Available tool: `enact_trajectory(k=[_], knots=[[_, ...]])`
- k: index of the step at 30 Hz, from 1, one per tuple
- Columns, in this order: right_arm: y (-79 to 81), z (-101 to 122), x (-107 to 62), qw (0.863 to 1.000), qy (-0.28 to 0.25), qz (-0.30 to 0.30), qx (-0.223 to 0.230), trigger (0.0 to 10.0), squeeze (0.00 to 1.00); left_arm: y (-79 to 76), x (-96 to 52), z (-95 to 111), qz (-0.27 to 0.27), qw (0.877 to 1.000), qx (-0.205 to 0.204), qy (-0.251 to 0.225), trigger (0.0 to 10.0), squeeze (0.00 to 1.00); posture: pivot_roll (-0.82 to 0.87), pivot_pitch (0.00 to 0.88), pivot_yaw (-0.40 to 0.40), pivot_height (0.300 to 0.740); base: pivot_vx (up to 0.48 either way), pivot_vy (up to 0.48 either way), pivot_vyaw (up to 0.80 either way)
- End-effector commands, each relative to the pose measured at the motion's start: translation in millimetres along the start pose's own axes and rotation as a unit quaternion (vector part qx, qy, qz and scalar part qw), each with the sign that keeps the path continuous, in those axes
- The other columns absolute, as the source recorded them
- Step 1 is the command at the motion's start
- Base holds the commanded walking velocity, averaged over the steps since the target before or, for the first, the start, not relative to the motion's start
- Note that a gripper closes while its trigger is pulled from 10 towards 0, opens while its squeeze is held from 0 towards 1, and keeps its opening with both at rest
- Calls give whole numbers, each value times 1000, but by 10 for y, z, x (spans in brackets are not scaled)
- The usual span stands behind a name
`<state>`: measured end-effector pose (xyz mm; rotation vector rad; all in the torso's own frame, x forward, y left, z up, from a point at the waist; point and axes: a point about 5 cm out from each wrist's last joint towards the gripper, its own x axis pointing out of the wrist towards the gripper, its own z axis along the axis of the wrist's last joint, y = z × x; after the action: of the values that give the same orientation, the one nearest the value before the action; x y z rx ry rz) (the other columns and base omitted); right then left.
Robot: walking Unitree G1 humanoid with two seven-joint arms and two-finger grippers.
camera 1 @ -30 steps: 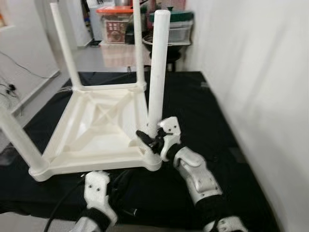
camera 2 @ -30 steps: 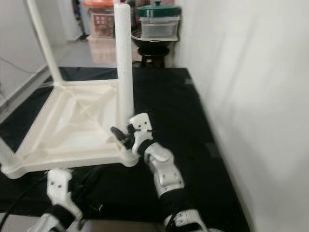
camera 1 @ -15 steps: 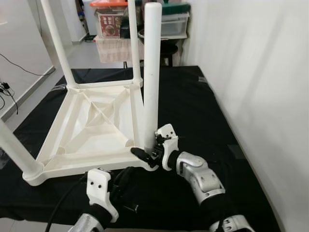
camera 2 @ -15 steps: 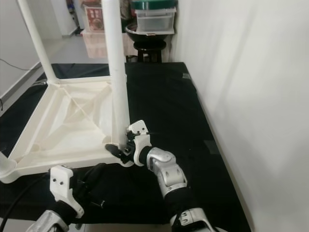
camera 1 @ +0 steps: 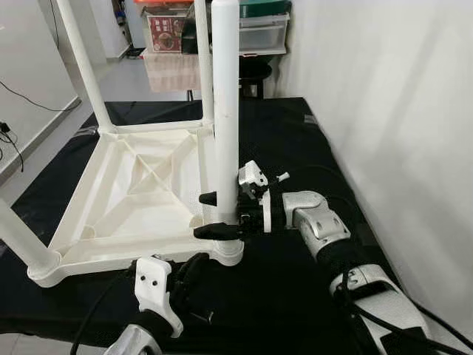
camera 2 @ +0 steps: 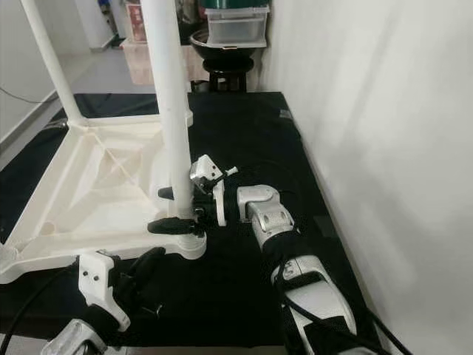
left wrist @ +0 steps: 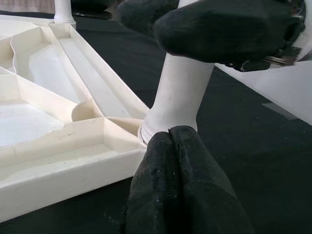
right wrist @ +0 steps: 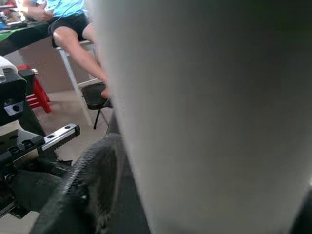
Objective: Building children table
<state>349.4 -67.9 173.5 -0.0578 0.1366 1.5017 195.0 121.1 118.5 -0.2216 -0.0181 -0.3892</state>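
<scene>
Left eye view: the white plastic children's table [camera 1: 140,196] lay upside down on a table top covered with black cloth, its underside ribs facing up. The tall white cylindrical table leg [camera 1: 225,111] stood upright in the near right corner socket [camera 1: 229,251]. The right gripper [camera 1: 222,214] reached in from the right, its two black fingers spread one above the other on either side of the leg's lower part, just above the socket; a firm clamp could not be confirmed. The left gripper [camera 1: 188,274] hung low before the table's near edge.

Right eye view: the same arrangement; another white leg [camera 2: 48,63] stood at the far left corner.

Left wrist view: the left fingers [left wrist: 180,185] were pressed together, holding nothing, aimed at the leg's base.

Right wrist view: the white leg sat very close between the right fingers [right wrist: 87,190]; a seated person [right wrist: 73,29] was visible beyond.

Judgement: the leg was being seated. It should be gripped squarely, kept vertical and pressed straight down, with the table frame steadied so it does not slide.
</scene>
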Motion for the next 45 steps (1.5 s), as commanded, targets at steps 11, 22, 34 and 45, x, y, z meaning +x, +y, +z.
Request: enact_trajectory(k=[11,22,34,45], knots=[[-53,-69,-130,1000,0,-15,0,0,0,11,-29,-37,8,1000,2,10,10000,0,30,0,-10,740,0,0,0],[452,-629,177,933,29,-355,52,0,0,36,-89,-15,11,1000,4,12,10000,0,-6,0,12,740,0,0,0],[241,-529,207,949,32,-309,57,10000,1000,37,-48,-26,10,1000,2,11,10000,0,-1,0,5,740,0,0,0],[152,34,137,998,-12,-32,-51,10000,0,26,-20,-49,7,1000,-2,12,10000,0,8,0,-4,740,0,0,0]])
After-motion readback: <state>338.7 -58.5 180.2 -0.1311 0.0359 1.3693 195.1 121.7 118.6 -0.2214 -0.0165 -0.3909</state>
